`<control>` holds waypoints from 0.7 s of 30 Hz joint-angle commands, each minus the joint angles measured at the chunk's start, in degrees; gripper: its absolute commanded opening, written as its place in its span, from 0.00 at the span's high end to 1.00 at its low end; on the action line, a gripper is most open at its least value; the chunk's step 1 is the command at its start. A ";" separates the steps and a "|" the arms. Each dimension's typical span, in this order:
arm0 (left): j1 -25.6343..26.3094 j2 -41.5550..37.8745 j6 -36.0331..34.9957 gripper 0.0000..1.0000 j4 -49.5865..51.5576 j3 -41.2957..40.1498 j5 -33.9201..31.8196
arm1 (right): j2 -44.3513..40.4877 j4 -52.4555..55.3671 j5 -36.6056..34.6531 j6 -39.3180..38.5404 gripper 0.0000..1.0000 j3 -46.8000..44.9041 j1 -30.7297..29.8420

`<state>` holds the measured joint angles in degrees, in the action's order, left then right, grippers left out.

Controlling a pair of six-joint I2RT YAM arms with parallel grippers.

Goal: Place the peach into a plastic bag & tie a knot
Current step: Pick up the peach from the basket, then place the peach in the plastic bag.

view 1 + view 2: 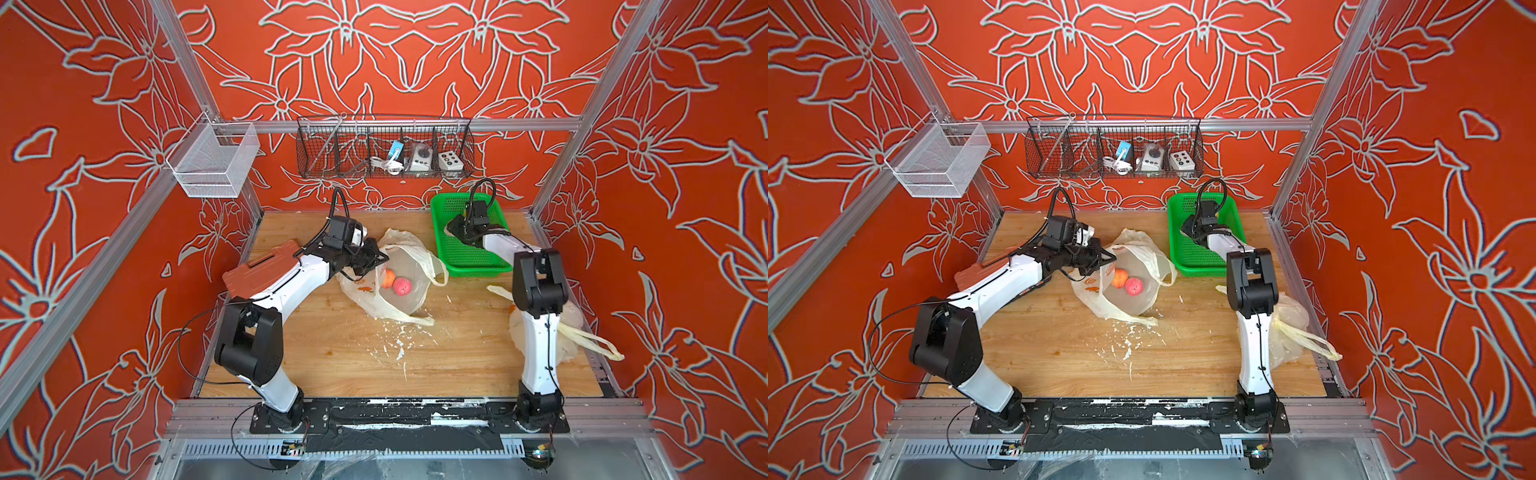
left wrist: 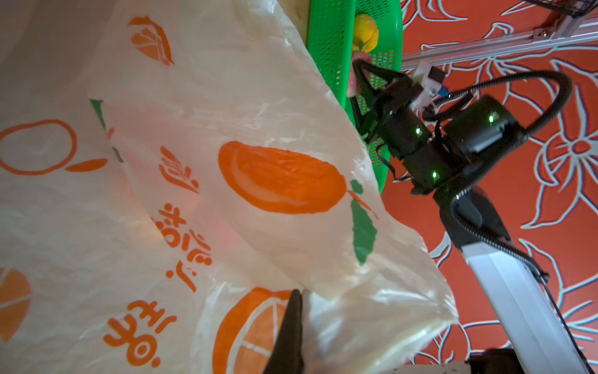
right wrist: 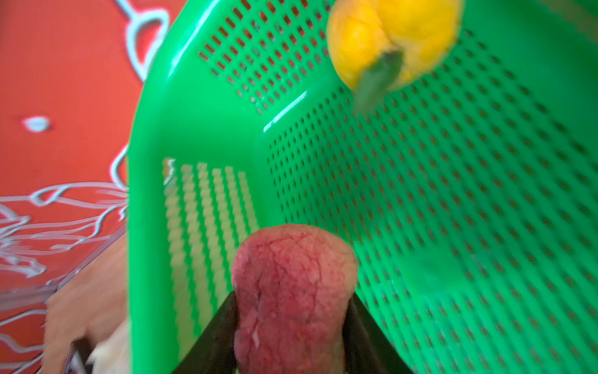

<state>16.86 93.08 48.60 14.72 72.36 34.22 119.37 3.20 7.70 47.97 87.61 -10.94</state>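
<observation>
**Peach pinched in the basket, bag held open on the counter**

The right tool (image 3: pixel 291 301) reaches into the green perforated plastic basket (image 1: pixel 469 262) at the back of the wooden counter (image 1: pixel 332 353). Its jaws are pressed against both sides of a mottled pink-red peach (image 3: pixel 291 275), and a yellow fruit with a green stem (image 3: pixel 388 39) lies deeper in the basket. The left tool (image 1: pixel 376 259) is pressed together on the rim of the cream plastic bag printed with orange fruit (image 1: pixel 409 245). The bag lies just beside the basket with its mouth gaping, and holds an orange-red fruit (image 1: pixel 388 278) and a pink fruit (image 1: pixel 402 286).
</observation>
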 commanded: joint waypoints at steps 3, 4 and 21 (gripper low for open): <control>-0.34 -0.47 -1.00 1.00 0.04 2.70 2.41 | -24.12 -3.86 2.86 -0.19 0.70 -23.10 -1.39; -0.34 -0.45 -1.13 1.00 0.14 2.81 2.63 | -28.44 -2.10 2.63 -1.27 0.69 -26.12 -1.75; 1.92 3.17 1.50 1.00 -2.77 5.87 6.12 | -54.61 1.07 4.19 3.37 0.78 -50.57 -21.52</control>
<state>17.87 95.83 49.54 13.26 76.95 38.89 61.52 13.21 10.11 48.51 36.99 -30.92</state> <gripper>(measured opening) 0.047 0.477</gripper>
